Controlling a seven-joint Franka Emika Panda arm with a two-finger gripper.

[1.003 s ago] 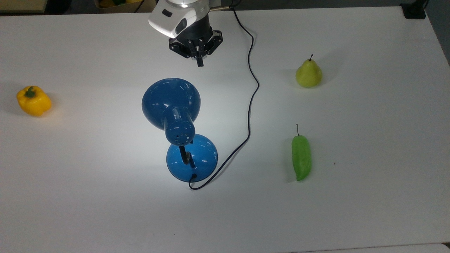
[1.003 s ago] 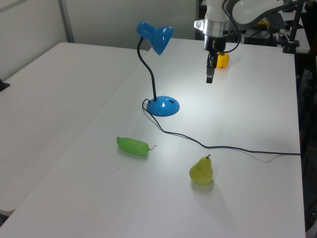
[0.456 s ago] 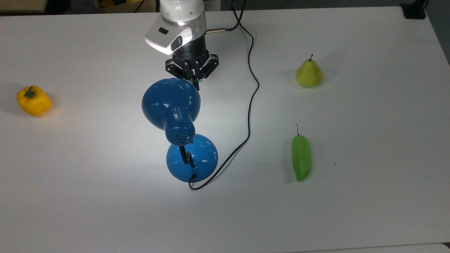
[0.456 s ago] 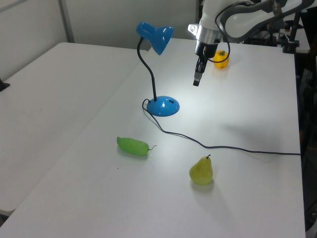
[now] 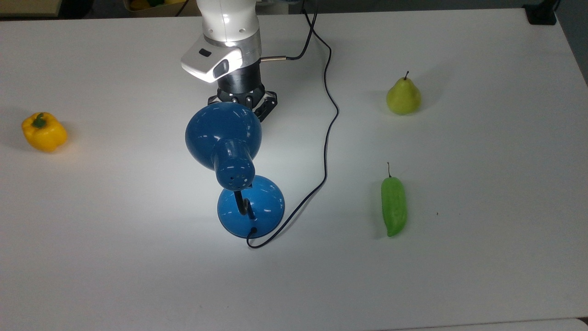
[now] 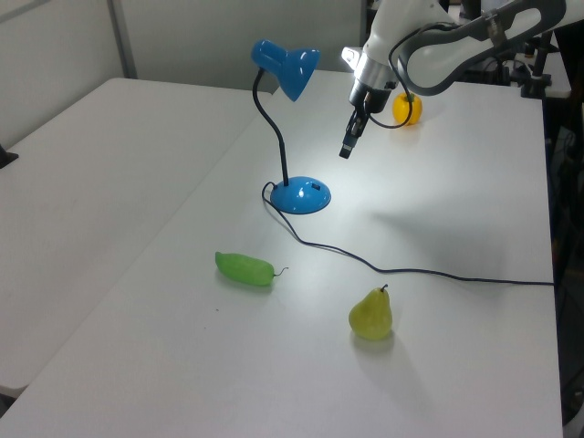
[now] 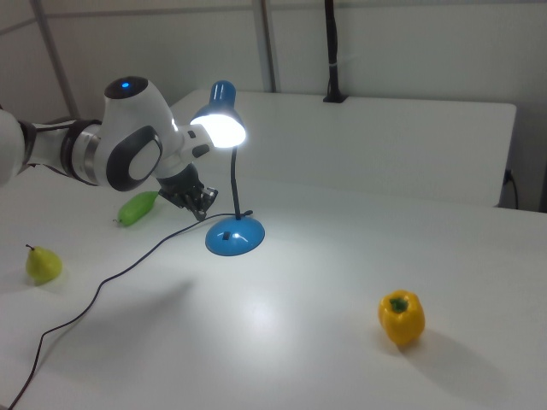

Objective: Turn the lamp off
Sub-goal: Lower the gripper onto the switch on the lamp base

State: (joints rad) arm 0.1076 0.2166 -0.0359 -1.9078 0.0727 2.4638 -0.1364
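Observation:
The blue lamp (image 5: 223,131) stands near the table's middle on its round base (image 5: 257,207). It is lit, with its shade glowing in the right view (image 7: 220,126) and a bright patch on the table below. Its black cord (image 5: 327,138) runs off toward the table's far edge. My gripper (image 6: 348,150) hangs shut and empty above the table, a little beyond the base (image 6: 301,195) and below the shade (image 6: 287,68). In the top view the shade hides its fingertips. In the right view the gripper (image 7: 203,212) sits just left of the lamp's neck.
A yellow bell pepper (image 5: 44,132) lies at the top view's far left. A pear (image 5: 403,96) and a long green pepper (image 5: 393,205) lie at the top view's right, past the cord. The white table (image 5: 138,276) is bare near its front edge.
The arm has swung toward the lamp. In the top view the gripper slid down from above the shade until the shade's rim covers its tips. The lamp has not moved.

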